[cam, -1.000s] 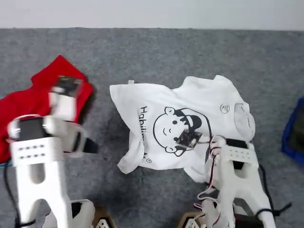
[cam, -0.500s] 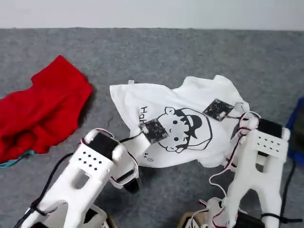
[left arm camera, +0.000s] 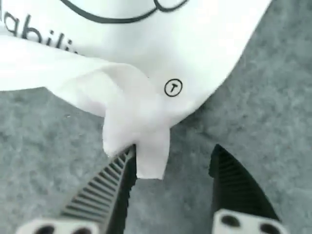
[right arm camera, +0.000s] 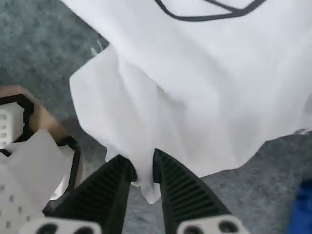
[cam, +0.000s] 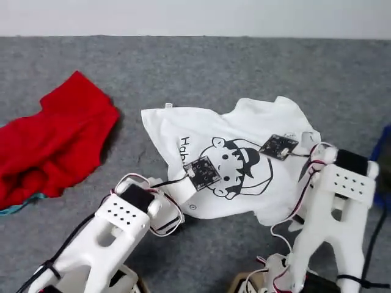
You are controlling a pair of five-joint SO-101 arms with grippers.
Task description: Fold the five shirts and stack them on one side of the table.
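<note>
Shirts spread over the table (cam: 201, 73)
Middle shirt (cam: 232, 165) right of centre; left shirt (cam: 55, 143) well apart at the left edge; left gripper (left arm camera: 173, 151) at the middle shirt's near left corner, right gripper (right arm camera: 140, 161) at its near right; perhaps more cloth (cam: 383, 165) at the right edge.

Left tool (left arm camera: 173, 151) agape, right tool (right arm camera: 140, 158) clamped.

A white shirt (cam: 244, 125) with a black cartoon face lies in the middle, print up and rumpled, its near hem bunched. A red shirt (cam: 55, 143) lies crumpled, well apart from it.
</note>
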